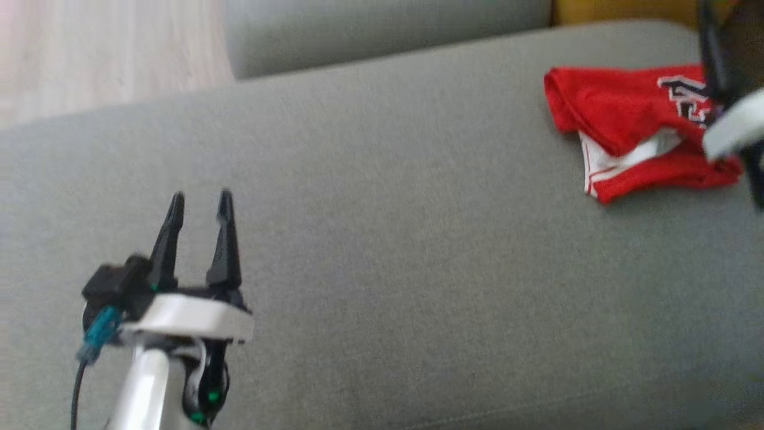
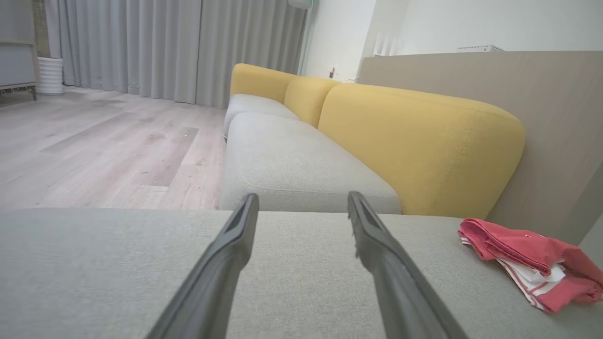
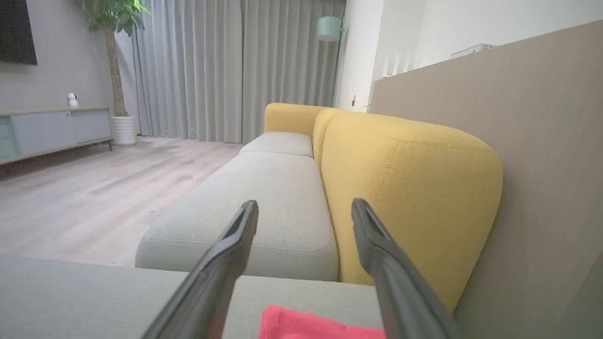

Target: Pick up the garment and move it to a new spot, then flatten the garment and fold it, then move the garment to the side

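The roughly folded red-and-white garment (image 1: 621,113) lay at the far right of the grey seat cushion (image 1: 388,239). Its white lettering was partly hidden behind the blurred right gripper (image 3: 305,206), whose fingers stood spread over it. That arm's wrist view cut off all but a red edge. The left gripper (image 1: 201,196), fingers parted, hovered over bare cushion, well apart.

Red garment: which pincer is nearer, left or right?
Right. The right pincer hangs open over the red garment; the left pincer is well off to its left, over bare grey cushion.
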Controlling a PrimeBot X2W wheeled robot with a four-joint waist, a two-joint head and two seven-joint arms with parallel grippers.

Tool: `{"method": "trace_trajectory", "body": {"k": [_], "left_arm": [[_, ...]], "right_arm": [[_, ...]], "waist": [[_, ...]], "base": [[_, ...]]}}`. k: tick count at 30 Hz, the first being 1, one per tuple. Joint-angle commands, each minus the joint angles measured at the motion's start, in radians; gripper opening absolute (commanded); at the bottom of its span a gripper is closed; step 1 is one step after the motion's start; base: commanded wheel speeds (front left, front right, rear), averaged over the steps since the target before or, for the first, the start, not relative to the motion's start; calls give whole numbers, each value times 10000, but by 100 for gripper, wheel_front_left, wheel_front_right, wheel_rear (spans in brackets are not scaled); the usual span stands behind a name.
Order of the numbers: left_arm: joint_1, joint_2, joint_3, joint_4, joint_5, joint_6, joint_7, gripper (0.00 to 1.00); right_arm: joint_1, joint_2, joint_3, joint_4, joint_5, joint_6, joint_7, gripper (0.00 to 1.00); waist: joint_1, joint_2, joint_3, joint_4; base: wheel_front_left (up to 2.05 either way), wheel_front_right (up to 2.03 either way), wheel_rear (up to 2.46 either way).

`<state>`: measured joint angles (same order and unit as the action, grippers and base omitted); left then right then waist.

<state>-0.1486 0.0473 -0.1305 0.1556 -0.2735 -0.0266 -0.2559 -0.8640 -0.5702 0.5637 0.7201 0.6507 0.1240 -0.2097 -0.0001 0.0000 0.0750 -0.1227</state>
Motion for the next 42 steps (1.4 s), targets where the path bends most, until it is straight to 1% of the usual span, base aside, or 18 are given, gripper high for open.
{"method": "trace_trajectory", "body": {"k": [1,4,6,11,16,19,23,34,37,42], "left_arm": [[-71,51,451,-339,-42,34,-59,100],[220,48,637,-344,-95,69,-59,100],[376,47,734,-294,0,119,-59,100],[734,46,898,-210,428,266,-59,100],[929,43,815,-179,907,205,-59,100],[982,40,759,-96,1028,125,-59,100],[979,36,727,40,1067,80,-59,100],[891,32,795,226,1182,116,-59,100],[847,31,758,332,1103,27,-59,100],[806,31,753,549,1101,22,-59,100]], "right_arm": [[603,39,-346,-557,-8,67,-197,100],[2147,238,-1331,-1393,-281,67,-391,100],[3225,445,-2094,-1978,-727,67,-459,100],[5724,1427,-3740,-3649,-2046,67,-512,100],[7348,2485,-4927,-4984,-3269,67,-517,100],[7921,2964,-5394,-5394,-3578,67,-518,100],[8264,3205,-5478,-5525,-3723,67,-519,100],[8162,3267,-5103,-5294,-3471,67,-520,100],[8068,3249,-4975,-5150,-3361,67,-520,100],[8008,3235,-4864,-5010,-3248,67,-520,100]], "waist": [[1,0,-906,421],[1,0,-1146,622],[1,0,-1263,739],[1,0,-1402,947],[1,0,-1438,1156],[1,0,-1444,1234],[1,0,-1455,1303],[1,0,-1440,1359],[1,0,-1422,1395],[1,0,-1430,1417]], "base": [[0,0,0],[0,0,0],[0,0,0],[0,0,0],[0,0,0],[0,0,0],[0,0,0],[0,0,0],[0,0,0],[0,0,0]]}}
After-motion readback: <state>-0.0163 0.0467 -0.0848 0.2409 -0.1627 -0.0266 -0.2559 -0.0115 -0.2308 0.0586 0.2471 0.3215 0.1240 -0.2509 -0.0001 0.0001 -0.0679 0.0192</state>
